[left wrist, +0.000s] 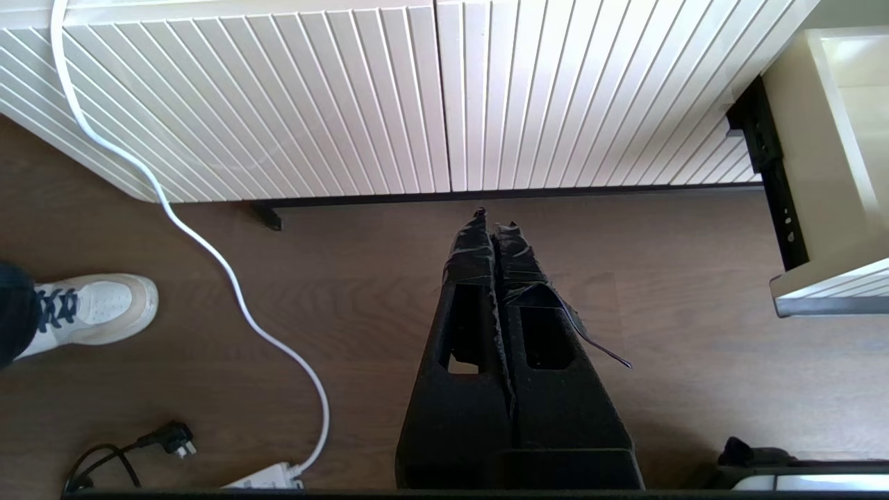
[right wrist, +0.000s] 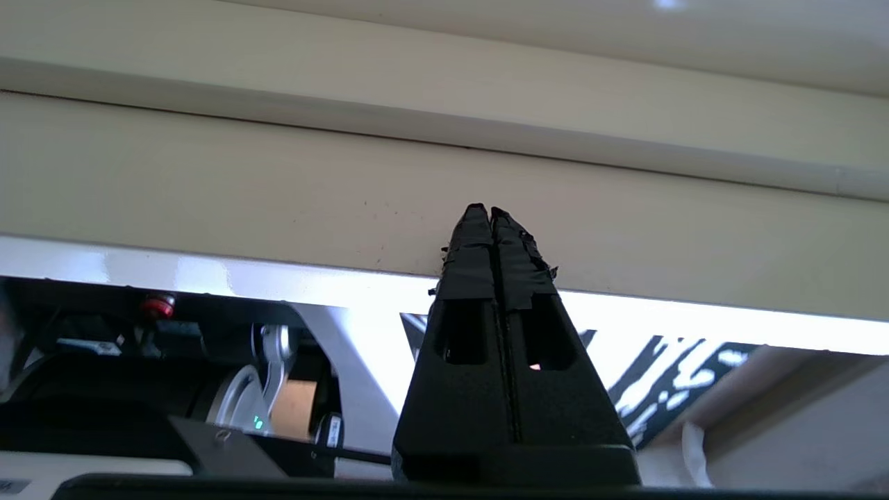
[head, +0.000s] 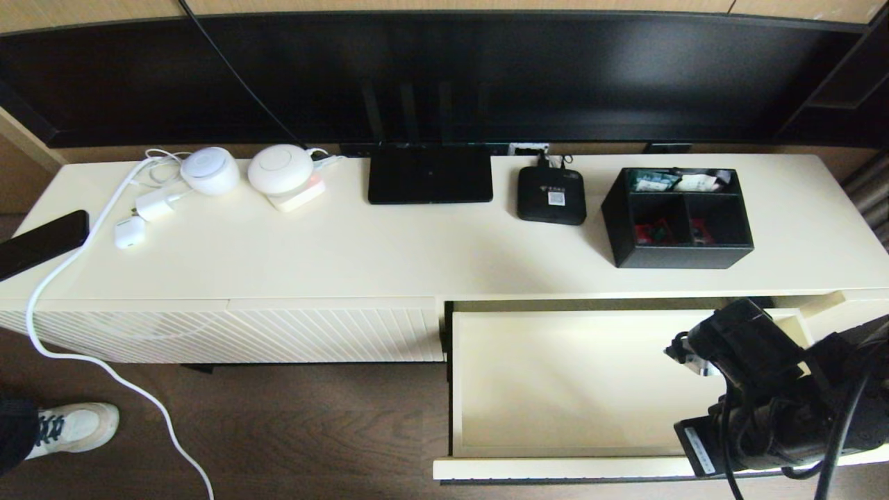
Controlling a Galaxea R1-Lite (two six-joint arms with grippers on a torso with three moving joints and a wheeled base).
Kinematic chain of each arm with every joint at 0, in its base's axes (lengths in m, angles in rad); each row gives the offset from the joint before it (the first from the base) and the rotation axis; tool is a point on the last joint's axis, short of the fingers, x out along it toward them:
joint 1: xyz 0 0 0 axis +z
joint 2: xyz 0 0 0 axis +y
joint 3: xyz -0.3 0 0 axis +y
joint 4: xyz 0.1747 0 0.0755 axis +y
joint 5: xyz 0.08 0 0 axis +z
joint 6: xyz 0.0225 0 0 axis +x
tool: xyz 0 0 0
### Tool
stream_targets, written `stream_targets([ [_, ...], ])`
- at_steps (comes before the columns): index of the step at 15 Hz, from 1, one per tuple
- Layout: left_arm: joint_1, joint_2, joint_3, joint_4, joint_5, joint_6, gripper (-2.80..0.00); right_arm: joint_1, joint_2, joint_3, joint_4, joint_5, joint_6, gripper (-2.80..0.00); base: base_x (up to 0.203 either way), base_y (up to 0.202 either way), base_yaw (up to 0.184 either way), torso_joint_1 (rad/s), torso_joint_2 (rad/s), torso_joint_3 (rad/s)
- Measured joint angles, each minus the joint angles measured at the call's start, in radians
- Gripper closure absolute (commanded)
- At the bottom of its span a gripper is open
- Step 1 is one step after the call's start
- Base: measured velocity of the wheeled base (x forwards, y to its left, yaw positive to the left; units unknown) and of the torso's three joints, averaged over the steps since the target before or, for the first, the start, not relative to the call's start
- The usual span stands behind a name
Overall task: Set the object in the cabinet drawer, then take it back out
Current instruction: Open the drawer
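Observation:
The black organizer box (head: 677, 217), with small colourful packets in its three compartments, stands on the cabinet top at the right, and no gripper touches it. Below it the cream cabinet drawer (head: 555, 467) is pulled out, its plain interior bare; its side wall (left wrist: 826, 160) shows in the left wrist view. My right arm (head: 757, 375) hangs over the drawer's front right corner. The right gripper (right wrist: 490, 208) is shut on nothing, its tips close to a cream surface. My left gripper (left wrist: 493, 217) is shut and empty, high over the wooden floor before the ribbed panel (left wrist: 417, 97).
On the cabinet top stand a flat black router (head: 429, 173), a small black box with a white label (head: 551, 194), two round white devices (head: 280, 169), chargers and a phone (head: 42, 243). A white cable (head: 69, 264) trails down to the floor. A person's shoe (head: 73, 427) is at left.

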Motion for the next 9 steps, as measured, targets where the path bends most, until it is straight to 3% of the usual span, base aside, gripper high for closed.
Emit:
stream_targets([
  [9,0.0,0.0,0.0,0.0,0.0,0.0,0.0,0.032,-0.05,0.087,-0.024,-0.003,-0.003,0.0,0.0,0.0,0.0,0.0,0.0,0.0],
])
